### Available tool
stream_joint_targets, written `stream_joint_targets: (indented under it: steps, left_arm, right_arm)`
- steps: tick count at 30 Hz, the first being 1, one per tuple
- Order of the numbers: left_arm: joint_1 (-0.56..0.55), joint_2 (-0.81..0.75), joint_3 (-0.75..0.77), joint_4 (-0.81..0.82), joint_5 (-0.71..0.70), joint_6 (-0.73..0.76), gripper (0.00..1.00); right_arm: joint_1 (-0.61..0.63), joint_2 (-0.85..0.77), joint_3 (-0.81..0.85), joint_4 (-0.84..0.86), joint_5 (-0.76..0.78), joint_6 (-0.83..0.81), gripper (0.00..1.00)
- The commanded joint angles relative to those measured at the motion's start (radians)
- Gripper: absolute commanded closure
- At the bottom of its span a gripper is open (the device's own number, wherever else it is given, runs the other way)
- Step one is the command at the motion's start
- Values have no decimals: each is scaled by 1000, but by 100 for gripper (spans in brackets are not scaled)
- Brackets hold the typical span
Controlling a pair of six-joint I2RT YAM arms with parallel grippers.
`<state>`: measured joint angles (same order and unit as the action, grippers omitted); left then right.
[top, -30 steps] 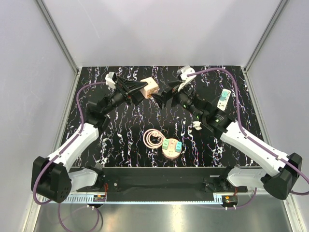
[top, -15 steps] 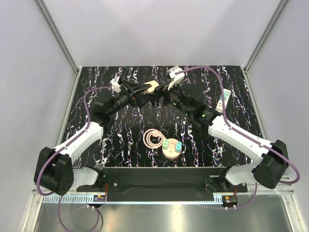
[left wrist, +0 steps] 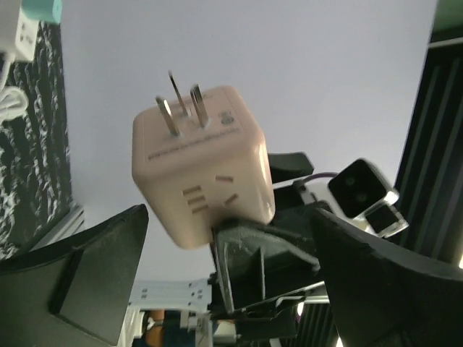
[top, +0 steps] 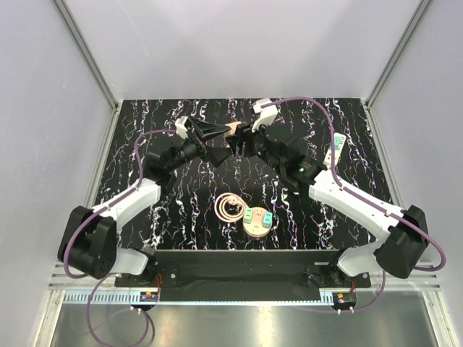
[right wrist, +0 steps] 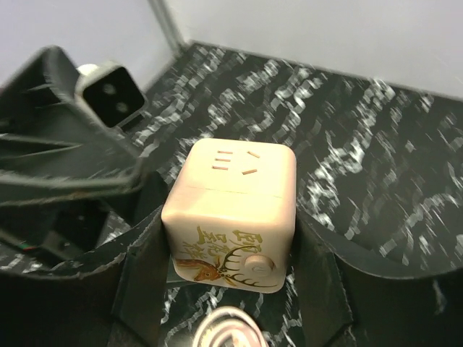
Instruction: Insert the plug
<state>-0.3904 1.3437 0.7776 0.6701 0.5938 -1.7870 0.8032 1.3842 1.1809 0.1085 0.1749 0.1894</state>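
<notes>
While the right gripper [right wrist: 230, 242] clamps the cube plug [right wrist: 231, 202] aloft, well beyond the round socket base [top: 255, 233], the left gripper [left wrist: 228, 220] gapes. We judge it rigid, light, slick-sided: pinch flat faces, prongs clear.

The white-and-black left arm [top: 129, 204] and the matching right arm [top: 356, 202] are extended forward and inward, with the wrists turned towards each other. The black two-finger left gripper [left wrist: 230, 213] is spread wide. The black right gripper [right wrist: 231, 253] is clamped on a pale pink cube-shaped adapter plug [right wrist: 233, 199], one finger pressed against each side.
</notes>
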Motion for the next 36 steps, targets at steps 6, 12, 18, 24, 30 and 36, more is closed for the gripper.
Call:
stream_joint_targets:
  steps: [6,12,18,24,30,36]
  left_arm:
    - [67,11,35,-197,170,277,1]
    - [87,-31,394,-1082,-123,1050,1]
    - [32,-98,543,-1346,-497,1406,1]
    - [-1,-95,512,-1370,-640,1486,1]
    - [-28,-106,422,-1276,-562,1514,1]
    - [-27,-138,379,-1239,-502,1502,1]
  right_arm:
    - [-174,-36,175,-600,57,226,100]
    - [-467,12,324,-1040,-37,213,100]
    - [-665,93,384,-1219,-63,185,100]
    - [-840,248,470,-1239,-241,130,100]
    - [-889,433,629,-1262,-256,93,100]
    - [-937,570,691,-1250,-264,61,100]
